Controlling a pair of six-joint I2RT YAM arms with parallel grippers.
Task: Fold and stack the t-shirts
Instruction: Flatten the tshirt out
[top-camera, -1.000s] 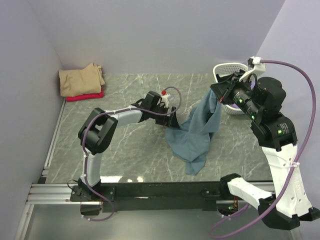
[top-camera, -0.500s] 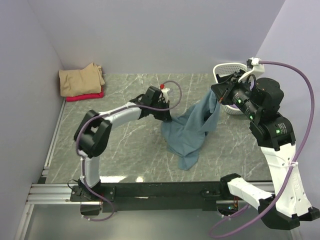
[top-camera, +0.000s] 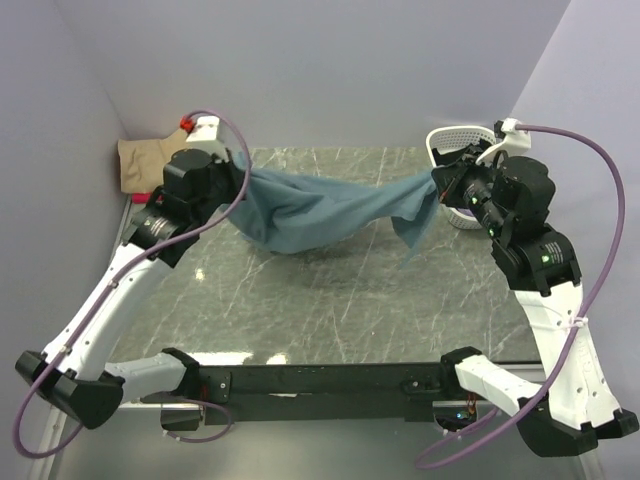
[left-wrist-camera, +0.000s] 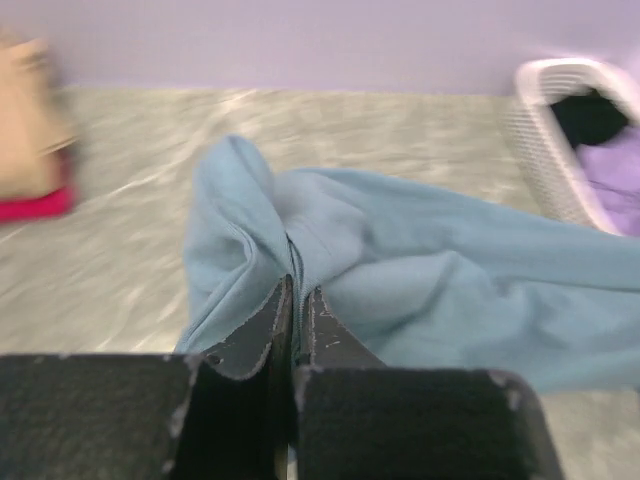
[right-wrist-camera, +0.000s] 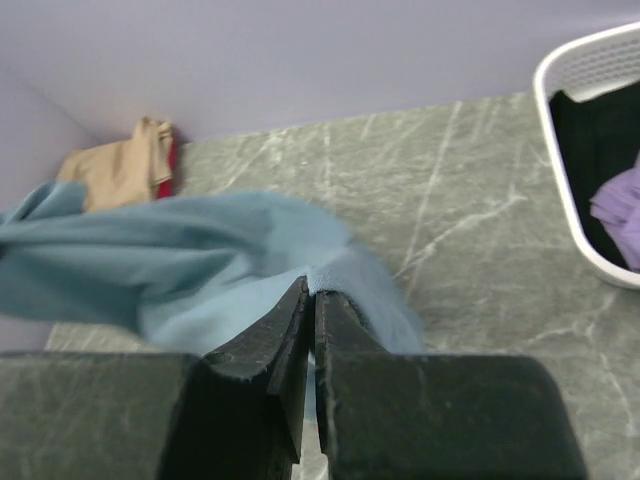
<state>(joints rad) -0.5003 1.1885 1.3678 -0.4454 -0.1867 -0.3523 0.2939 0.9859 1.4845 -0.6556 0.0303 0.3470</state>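
A dusty teal-blue t-shirt (top-camera: 320, 212) hangs stretched in the air between my two grippers, sagging in the middle above the table. At its left end my left gripper (top-camera: 243, 180) is shut on the cloth (left-wrist-camera: 400, 270), the fabric pinched between the fingertips. On the right, my right gripper (top-camera: 436, 188) is shut on the other end (right-wrist-camera: 230, 260), and a loose flap drops below it. A folded tan t-shirt (top-camera: 150, 158) lies on a red one (top-camera: 140, 197) in the far left corner. Lilac (left-wrist-camera: 615, 170) and black (left-wrist-camera: 590, 115) shirts lie in the basket.
A white lattice basket (top-camera: 452, 143) stands at the far right by the wall, just behind the right gripper. The grey marble table (top-camera: 320, 300) spreads under the hanging shirt. Lilac walls close in the left, back and right sides.
The left gripper closed on the teal shirt's edge near the table's middle, then swung up and far left, pulling the shirt off the table into a taut span. The right gripper stayed put.
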